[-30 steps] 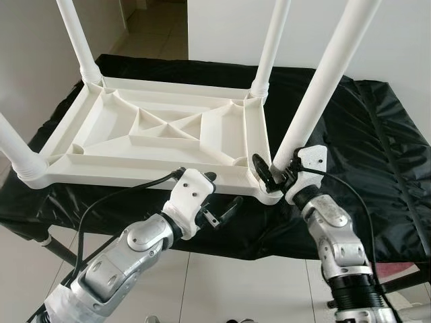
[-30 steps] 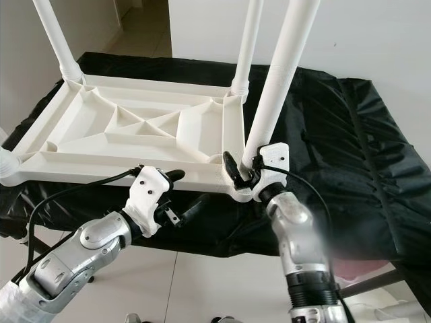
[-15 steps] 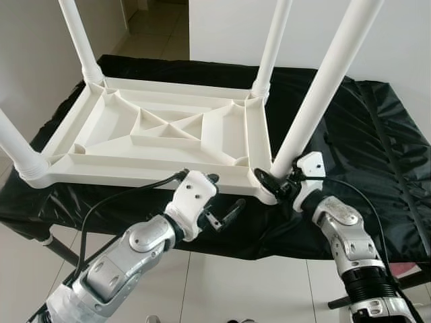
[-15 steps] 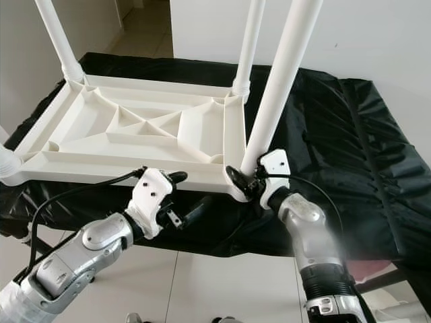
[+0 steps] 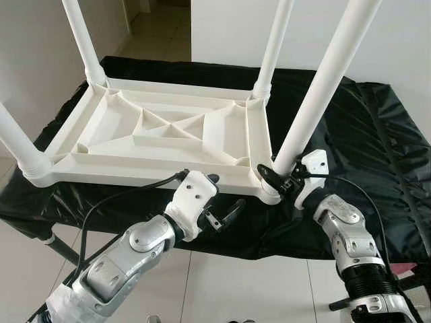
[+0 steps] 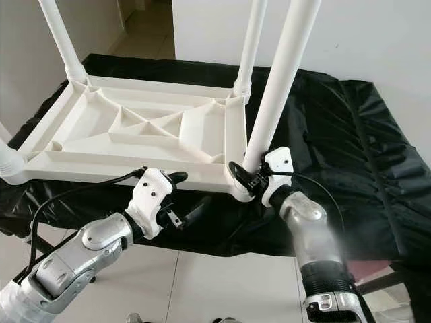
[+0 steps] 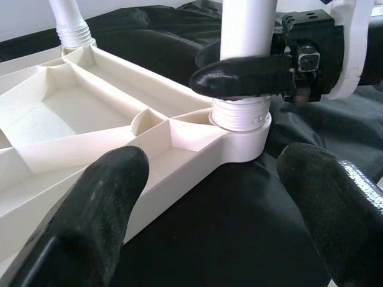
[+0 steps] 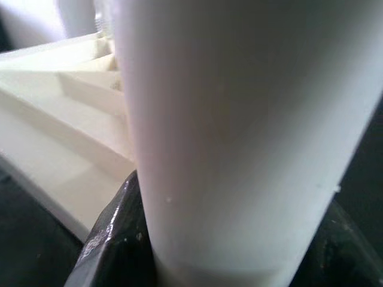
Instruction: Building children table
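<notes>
Turned slightly, the right gripper [image 5: 277,180] pinches the near leg [image 5: 316,101] to seat it in the tabletop [image 5: 161,134]; left gripper [image 5: 222,214] hovers spread.

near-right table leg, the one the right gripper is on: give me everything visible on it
The near-right white plastic table leg is a smooth, round, matte tube rising steeply from the corner socket of the upturned white ribbed plastic tabletop, leaning a little to the robot's right; its top runs out of frame. A ridged, threaded-looking collar sits at its base in the socket. The right gripper is closed around it just above that collar. The left gripper hangs open nearby, clear of it.
</notes>
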Motion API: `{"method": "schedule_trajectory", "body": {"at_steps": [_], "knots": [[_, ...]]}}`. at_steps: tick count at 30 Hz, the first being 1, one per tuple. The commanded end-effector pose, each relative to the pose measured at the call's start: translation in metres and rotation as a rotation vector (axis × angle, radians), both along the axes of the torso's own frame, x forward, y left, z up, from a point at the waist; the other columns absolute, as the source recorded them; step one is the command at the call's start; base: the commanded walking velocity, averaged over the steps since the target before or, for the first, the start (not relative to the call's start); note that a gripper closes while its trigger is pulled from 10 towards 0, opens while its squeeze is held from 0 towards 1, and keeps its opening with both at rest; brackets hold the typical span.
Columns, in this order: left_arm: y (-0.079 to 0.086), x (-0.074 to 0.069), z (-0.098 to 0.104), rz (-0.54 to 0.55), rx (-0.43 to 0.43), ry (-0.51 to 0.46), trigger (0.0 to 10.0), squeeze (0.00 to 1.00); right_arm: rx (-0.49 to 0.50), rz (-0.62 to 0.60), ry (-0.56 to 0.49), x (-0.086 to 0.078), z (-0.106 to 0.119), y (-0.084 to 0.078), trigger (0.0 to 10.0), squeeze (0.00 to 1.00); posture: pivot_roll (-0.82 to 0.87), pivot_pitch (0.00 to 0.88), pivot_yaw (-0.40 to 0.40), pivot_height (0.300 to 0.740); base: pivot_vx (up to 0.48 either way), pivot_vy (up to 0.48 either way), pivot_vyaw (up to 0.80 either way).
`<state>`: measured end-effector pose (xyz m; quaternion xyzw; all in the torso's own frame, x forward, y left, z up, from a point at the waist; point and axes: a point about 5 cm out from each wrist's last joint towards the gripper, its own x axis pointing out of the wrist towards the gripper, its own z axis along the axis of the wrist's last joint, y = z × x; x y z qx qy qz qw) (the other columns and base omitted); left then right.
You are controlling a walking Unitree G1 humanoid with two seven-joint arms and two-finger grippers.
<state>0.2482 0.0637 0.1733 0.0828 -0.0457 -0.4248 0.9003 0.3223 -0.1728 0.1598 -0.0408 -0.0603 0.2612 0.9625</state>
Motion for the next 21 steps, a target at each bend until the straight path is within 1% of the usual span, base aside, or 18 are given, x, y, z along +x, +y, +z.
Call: {"method": "schedule_trajectory", "body": {"at_steps": [1,4,7,8,10,11,13,14,15,16,20,21], "knots": [[-0.006,-0.009,-0.005,-0.197,0.047,0.024,10.0,0.00,0.011,-0.076,0.064,0.000,-0.010,-0.003,10.0,0.00,0.00,0.111,-0.009,0.740,0.000,0.000,0.00],[-0.005,-0.009,-0.005,-0.197,0.047,0.024,10.0,0.00,0.021,-0.100,0.075,0.000,-0.010,0.000,10.0,0.00,0.00,0.111,-0.009,0.740,0.000,0.000,0.00],[-0.006,-0.009,-0.005,-0.197,0.046,0.026,10.0,0.00,0.065,-0.175,0.094,0.000,-0.007,0.011,10.0,0.00,0.00,0.111,-0.009,0.740,0.000,0.000,0.00],[-0.006,-0.009,-0.005,-0.197,0.046,0.026,10.0,0.00,0.065,-0.175,0.094,0.000,-0.007,0.011,10.0,0.00,0.00,0.111,-0.009,0.740,0.000,0.000,0.00],[-0.006,-0.010,-0.006,-0.199,0.046,0.028,10.0,0.00,0.101,-0.245,0.116,0.001,-0.006,0.013,10.0,0.00,0.00,0.111,-0.011,0.740,0.000,0.000,0.00],[-0.006,-0.010,-0.006,-0.199,0.046,0.028,10.0,0.00,0.101,-0.245,0.116,0.001,-0.006,0.013,10.0,0.00,0.00,0.111,-0.011,0.740,0.000,0.000,0.00],[-0.006,-0.010,-0.006,-0.200,0.045,0.030,10.0,0.00,0.106,-0.325,0.126,0.000,-0.005,0.016,10.0,0.00,0.00,0.111,-0.015,0.740,0.000,0.000,0.00],[-0.006,-0.010,-0.006,-0.200,0.045,0.030,10.0,0.00,0.106,-0.325,0.126,0.000,-0.005,0.016,10.0,0.00,0.00,0.111,-0.015,0.740,0.000,0.000,0.00],[-0.006,-0.011,-0.006,-0.200,0.045,0.031,10.0,0.00,0.142,-0.410,0.135,-0.003,-0.007,0.021,10.0,0.00,0.00,0.110,-0.015,0.740,0.000,0.000,0.00],[-0.006,-0.011,-0.006,-0.200,0.045,0.031,10.0,0.00,0.142,-0.410,0.135,-0.003,-0.007,0.021,10.0,0.00,0.00,0.110,-0.015,0.740,0.000,0.000,0.00],[-0.007,-0.012,-0.007,-0.204,0.046,0.033,10.0,0.00,0.191,-0.570,0.156,-0.011,-0.010,0.036,10.0,0.00,0.01,0.107,-0.020,0.740,0.000,0.000,0.00],[-0.007,-0.013,-0.007,-0.205,0.048,0.033,10.0,0.00,0.204,-0.589,0.164,-0.013,-0.010,0.039,10.0,0.00,0.01,0.107,-0.020,0.740,0.000,0.000,0.00]]}}
